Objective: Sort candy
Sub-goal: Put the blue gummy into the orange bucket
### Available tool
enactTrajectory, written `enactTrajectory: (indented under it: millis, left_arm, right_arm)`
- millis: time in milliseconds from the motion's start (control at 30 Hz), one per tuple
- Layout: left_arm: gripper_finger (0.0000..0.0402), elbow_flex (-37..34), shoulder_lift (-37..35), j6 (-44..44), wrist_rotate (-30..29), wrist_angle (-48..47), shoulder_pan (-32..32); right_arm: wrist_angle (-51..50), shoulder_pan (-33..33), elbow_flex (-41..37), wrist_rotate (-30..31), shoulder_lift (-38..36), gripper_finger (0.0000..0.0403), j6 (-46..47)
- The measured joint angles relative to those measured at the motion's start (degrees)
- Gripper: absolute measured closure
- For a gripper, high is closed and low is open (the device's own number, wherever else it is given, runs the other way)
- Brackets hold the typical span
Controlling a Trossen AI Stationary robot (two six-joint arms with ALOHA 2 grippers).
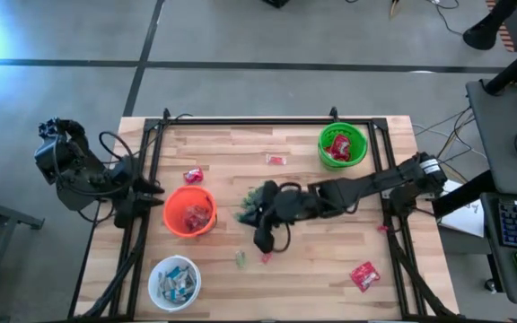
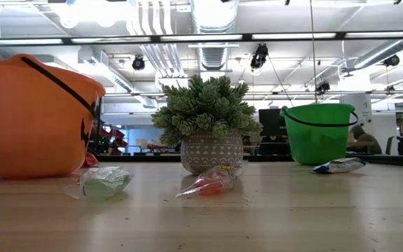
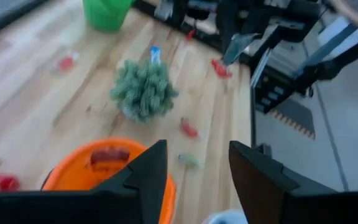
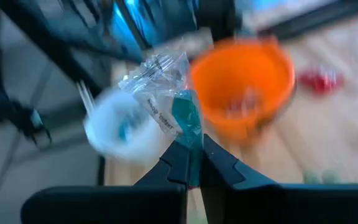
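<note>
Candy in a clear crinkled wrapper with a teal piece inside (image 4: 169,99) is pinched by its lower end between the closed fingers of the right gripper (image 4: 192,163), the wrapper standing up just beyond the fingertips. In the high view the right gripper (image 1: 263,235) is seen near the middle of the light wooden table (image 1: 312,278), just beside the small spiky green potted plant (image 1: 260,203) and to the right of the orange plastic bucket (image 1: 189,211). Other sweets are scattered: a red packet (image 1: 364,274) lies near the table's front right corner, another red packet (image 1: 193,175) lies just behind the orange bucket, a small red piece (image 1: 276,160) lies left of the green plastic bucket (image 1: 343,146), and tiny green (image 1: 240,259) and red (image 1: 266,257) pieces lie just in front of the gripper. Red packets are held in the green bucket, and blue-and-white bars in the white bowl (image 1: 174,282). The left gripper (image 3: 194,163) is held with its fingers parted and empty at the table's left edge, over the near rim of the orange bucket.
</note>
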Motion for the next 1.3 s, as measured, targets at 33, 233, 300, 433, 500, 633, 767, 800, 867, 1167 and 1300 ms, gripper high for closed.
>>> enactTrajectory:
  millis: [33, 233, 300, 433, 500, 633, 767, 800, 867, 1167, 1300]
  left_arm:
    - [0.0243, 0.00, 0.07, 1.21, -1.08, 1.25, 0.00]
    - [0.0212, 0.00, 0.81, 9.30, -7.57, 9.77, 0.00]
    - [0.0207, 0.00, 1.41, 11.88, -9.25, 12.15, 0.02]
    - [0.0204, 0.00, 2.98, 15.35, -11.48, 14.94, 0.08]
    - [0.0204, 0.00, 3.76, 15.95, -11.53, 15.29, 0.36]
    - [0.0204, 0.00, 5.07, 16.25, -11.66, 16.09, 1.11]
    - [0.0204, 0.00, 6.43, 18.74, -11.48, 19.02, 1.51]
    - [0.0204, 0.00, 6.66, 19.50, -11.46, 19.98, 1.51]
    - [0.0204, 0.00, 7.20, 20.83, -10.85, 21.23, 1.51]
    - [0.0204, 0.00, 8.73, 21.40, -7.47, 22.45, 1.66]
    - [0.0204, 0.00, 9.10, 21.42, -6.87, 22.57, 1.66]
  right_arm:
    - [2.17, -0.54, 0.26, -0.02, 0.00, 0.0391, -0.55]
    - [10.29, -3.07, 1.41, -1.02, 0.00, 0.0391, -3.87]
    - [11.63, -3.70, 2.07, -1.55, 0.26, 0.0391, -4.67]
    - [12.73, -4.24, 5.04, -1.64, 1.76, 0.0391, -7.24]
    - [12.73, -4.49, 7.16, -2.88, 2.85, 0.0391, -8.89]
    - [12.50, -4.77, 11.72, -4.48, 5.91, 0.0391, -10.38]
    - [12.20, -5.07, 16.91, -7.09, 9.77, 0.0391, -12.01]
    - [12.22, -5.14, 18.45, -8.09, 10.96, 0.0391, -12.15]
    - [11.73, -5.25, 21.25, -9.01, 12.97, 0.0391, -12.66]
    - [8.32, -5.71, 31.86, -13.62, 20.48, 0.0391, -13.49]
    - [5.87, -5.82, 35.16, -14.09, 23.19, 0.0391, -13.40]
